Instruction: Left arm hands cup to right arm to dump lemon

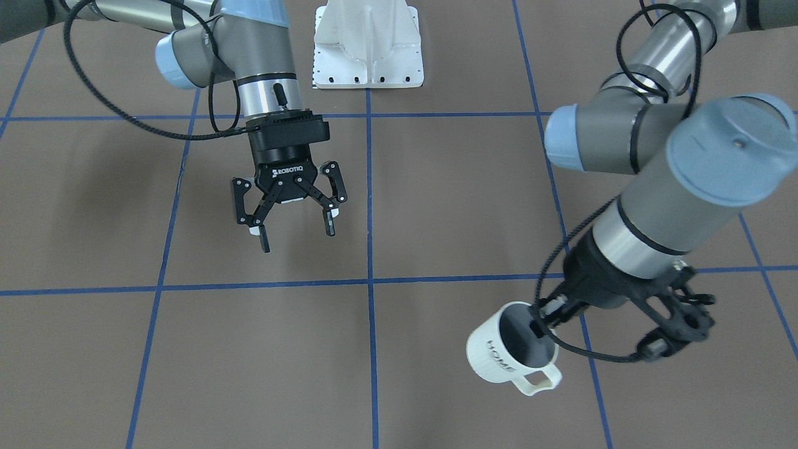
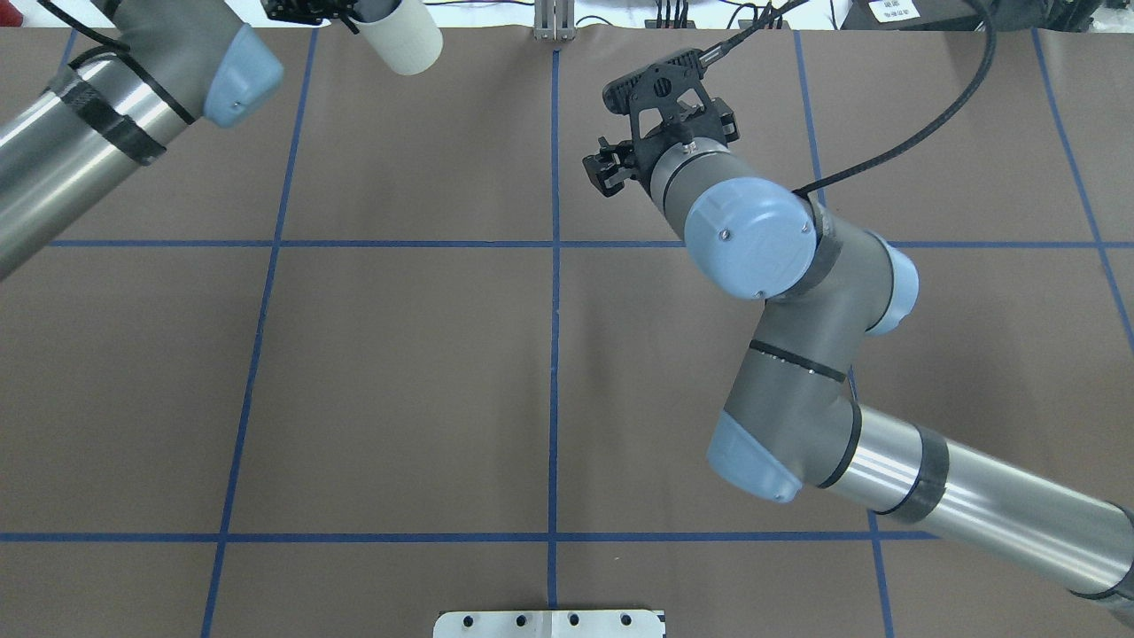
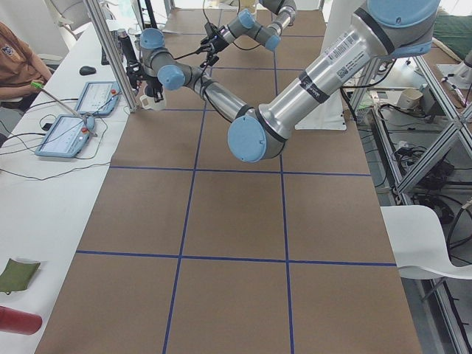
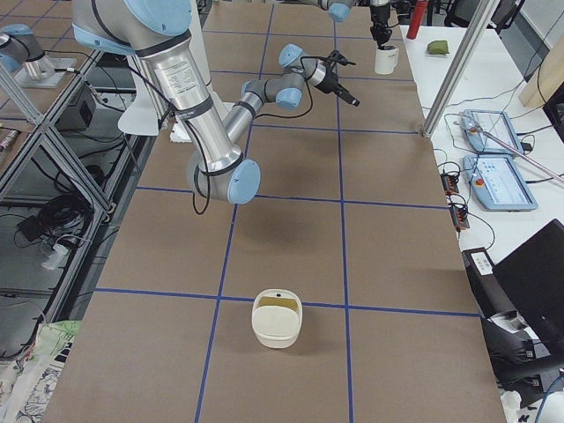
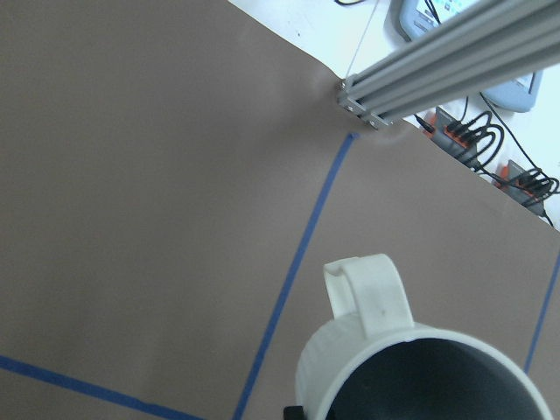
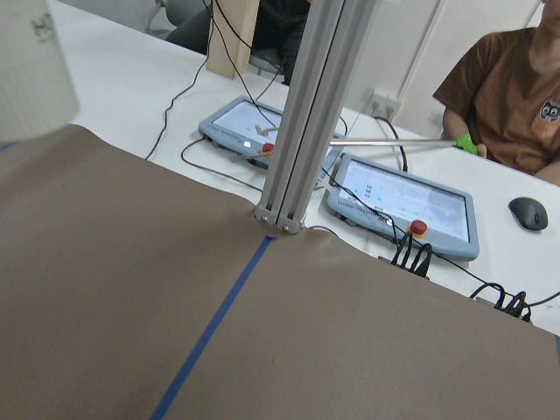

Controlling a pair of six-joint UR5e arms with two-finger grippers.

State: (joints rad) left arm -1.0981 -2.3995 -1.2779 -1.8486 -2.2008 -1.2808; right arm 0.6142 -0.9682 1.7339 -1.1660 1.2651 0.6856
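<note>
**Hand-over set-up, front view.** The left end effector [image 1: 538,319] pinched the cup [image 1: 497,353] by its rim wall, one finger inside the mouth, and held it above the desk [image 1: 436,206]. I read the cup's long axis as slanted, with the mouth up toward the left wrist, the base down and outward, and the handle [image 1: 537,380] on the operators' side. The right end effector [image 1: 297,236] hung empty, pointing down, fingers spread wide. From it the cup lay toward the robot's left and farther from the base, well apart, with a blue tape line [image 1: 370,206] between them. I judged that the left arm must carry the cup across and offer its free body or handle. The cup looked like smooth cream glaze with fine ribs below the rim, "HOME" in black outside and grey inside; hard, probably slippery. I saw no lemon in the visible part of its inside. A cream tub [image 4: 277,321], dull yellow-green within, stood at the desk's right end.
</note>
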